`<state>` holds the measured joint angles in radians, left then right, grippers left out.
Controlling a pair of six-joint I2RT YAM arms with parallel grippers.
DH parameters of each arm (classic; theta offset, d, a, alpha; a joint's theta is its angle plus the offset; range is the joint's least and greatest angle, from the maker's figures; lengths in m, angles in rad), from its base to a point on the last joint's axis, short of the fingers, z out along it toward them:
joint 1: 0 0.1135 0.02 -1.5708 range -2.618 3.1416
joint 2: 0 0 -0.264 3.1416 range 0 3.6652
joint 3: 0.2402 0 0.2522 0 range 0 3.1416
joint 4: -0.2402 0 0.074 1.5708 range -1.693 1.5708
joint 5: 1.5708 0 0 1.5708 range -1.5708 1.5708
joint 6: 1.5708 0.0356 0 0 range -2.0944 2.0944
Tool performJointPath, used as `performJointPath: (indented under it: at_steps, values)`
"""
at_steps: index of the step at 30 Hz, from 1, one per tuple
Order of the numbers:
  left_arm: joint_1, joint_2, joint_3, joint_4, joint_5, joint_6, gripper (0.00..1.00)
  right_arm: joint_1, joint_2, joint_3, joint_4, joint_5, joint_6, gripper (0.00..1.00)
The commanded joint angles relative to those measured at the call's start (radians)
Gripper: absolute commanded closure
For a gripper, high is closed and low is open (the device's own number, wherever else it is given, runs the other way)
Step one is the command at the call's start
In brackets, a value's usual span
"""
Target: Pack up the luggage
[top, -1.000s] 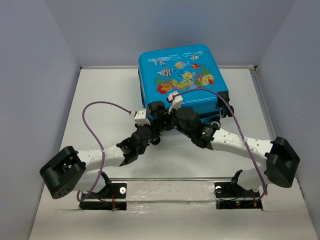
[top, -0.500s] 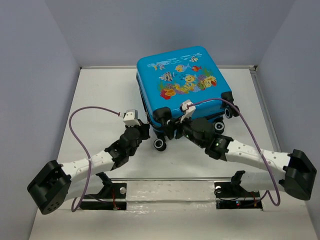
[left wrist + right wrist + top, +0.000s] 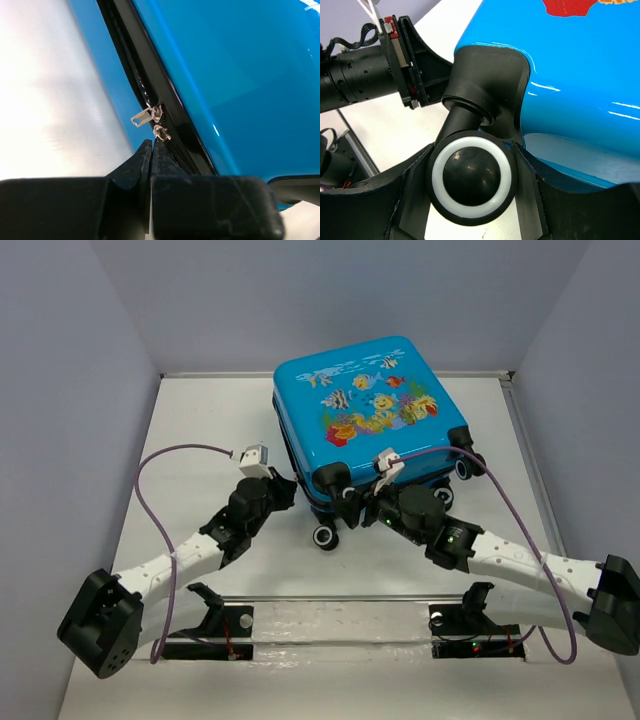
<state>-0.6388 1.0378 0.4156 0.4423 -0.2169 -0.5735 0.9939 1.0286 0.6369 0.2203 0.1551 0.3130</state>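
**Top external view.** The suitcase (image 3: 365,415) is recorded at upper centre of the frame, on the white table (image 3: 200,430). Its printed face is up and its wheeled end is turned toward the bottom of the frame. The left gripper (image 3: 288,490) is set against its left edge. The right gripper (image 3: 352,508) is set at its lower corner. The shell is judged rigid, glossy and slippery. Broad faces are therefore considered poor holds, and skidding on the casters is to be expected. Weight cannot be assessed.

**Left wrist view.** The fingers of the left gripper (image 3: 151,147) are pressed together at lower centre with no gap visible. Their tip lies just below two zip sliders (image 3: 160,122) on the black zip track, which runs from top centre downward. One pull tab (image 3: 141,118) hangs free to the left. Whether a second tab is nipped cannot be determined. The tabs are judged small and thin, suited to a fine pinch only.

**Right wrist view.** A caster wheel (image 3: 471,175) is seen at lower centre, enclosed by both fingers (image 3: 410,192) of the right gripper at moderate width. It appears to be clamped. The stalk and housing above it are judged the firmest hold. Blue shell fills the upper right.
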Motion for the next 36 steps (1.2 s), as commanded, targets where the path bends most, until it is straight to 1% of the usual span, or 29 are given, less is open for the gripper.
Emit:
performJointPath:
  at_steps: [1,2,3,4,5,7,8,9,10,11,12,13,14,15,16,17,18,19,21,22,27,28,30,31,32,34,35,36]
  values:
    - [0.119,-0.025,0.103,0.055,-0.262,-0.005,0.77,0.018,-0.049,0.023,0.09,-0.051,0.044,0.93]
    - [0.119,-0.05,0.1,0.032,-0.247,-0.015,0.68,0.028,-0.039,0.029,0.093,-0.058,0.04,0.93]
    - [0.119,-0.118,0.092,0.024,-0.205,-0.032,0.51,0.041,-0.013,0.035,0.099,-0.066,0.034,0.93]
    - [0.119,-0.16,0.086,0.016,-0.185,-0.038,0.42,0.051,0.002,0.046,0.099,-0.068,0.029,0.93]
    - [0.119,-0.242,0.084,-0.023,-0.171,-0.054,0.28,0.072,0.017,0.069,0.105,-0.066,0.017,0.93]
    - [0.119,-0.323,0.106,-0.103,-0.174,-0.065,0.22,0.097,0.068,0.092,0.12,-0.071,0.005,0.93]
    - [0.119,-0.356,0.144,-0.19,-0.176,-0.063,0.18,0.109,0.088,0.121,0.128,-0.072,-0.003,0.93]
    - [0.119,-0.414,0.169,-0.233,-0.174,-0.06,0.13,0.133,0.109,0.141,0.137,-0.077,-0.006,0.93]
    - [0.119,-0.438,0.195,-0.269,-0.167,-0.046,0.13,0.149,0.166,0.167,0.137,-0.08,-0.014,0.93]
    - [0.119,-0.455,0.25,-0.337,-0.158,-0.037,0.1,0.166,0.197,0.222,0.137,-0.074,-0.026,0.93]
    - [0.119,-0.473,0.282,-0.374,-0.148,-0.028,0.09,0.184,0.229,0.251,0.137,-0.065,-0.034,0.93]
    - [0.119,-0.475,0.313,-0.407,-0.127,-0.008,0.06,0.219,0.263,0.283,0.133,-0.052,-0.041,0.93]
    - [0.119,-0.476,0.369,-0.471,-0.118,0.003,0.05,0.238,0.327,0.315,0.131,-0.048,-0.049,0.93]
    - [0.119,-0.476,0.394,-0.497,-0.11,0.014,0.04,0.255,0.358,0.346,0.131,-0.043,-0.051,0.93]
    - [0.119,-0.476,0.431,-0.536,-0.095,0.03,0.01,0.287,0.387,0.407,0.129,-0.031,-0.057,0.9]
    - [0.119,-0.478,0.445,-0.551,-0.085,0.037,0.01,0.298,0.437,0.438,0.12,-0.019,-0.063,0.82]
    - [0.119,-0.487,0.457,-0.566,-0.072,0.038,0.01,0.298,0.458,0.47,0.079,-0.003,-0.064,0.68]
    - [0.119,-0.493,0.468,-0.577,-0.065,0.04,0.01,0.307,0.471,0.521,0.058,0.029,-0.064,0.42]
    - [0.119,-0.527,0.482,-0.594,-0.044,0.049,0.01,0.307,0.47,0.54,0.007,0.063,-0.078,0.19]
    - [0.119,-0.542,0.483,-0.596,-0.032,0.055,0.01,0.307,0.456,0.543,-0.013,0.119,-0.083,0.01]
    - [0.119,-0.602,0.492,-0.616,0.037,0.089,0.01,0.307,0.285,0.494,-0.145,0.254,-0.135,0.0]
    - [0.119,-0.605,0.492,-0.617,0.053,0.093,0.01,0.307,0.21,0.483,-0.165,0.296,-0.141,0.0]
    - [0.119,-0.61,0.492,-0.608,0.083,0.101,0.01,0.307,0.133,0.463,-0.209,0.337,-0.176,0.0]
    - [0.119,-0.614,0.492,-0.605,0.109,0.106,0.01,0.307,0.09,0.457,-0.26,0.366,-0.187,0.0]
    - [0.119,-0.616,0.496,-0.6,0.117,0.115,0.01,0.307,-0.006,0.446,-0.271,0.418,-0.193,0.0]
    - [0.119,-0.625,0.517,-0.599,0.125,0.13,0.01,0.307,-0.118,0.396,-0.274,0.483,-0.229,0.0]
    - [0.119,-0.63,0.531,-0.593,0.125,0.138,0.01,0.307,-0.237,0.379,-0.274,0.5,-0.241,0.0]
    - [0.119,-0.645,0.534,-0.59,0.119,0.147,0.01,0.307,-0.299,0.345,-0.272,0.52,-0.242,0.0]
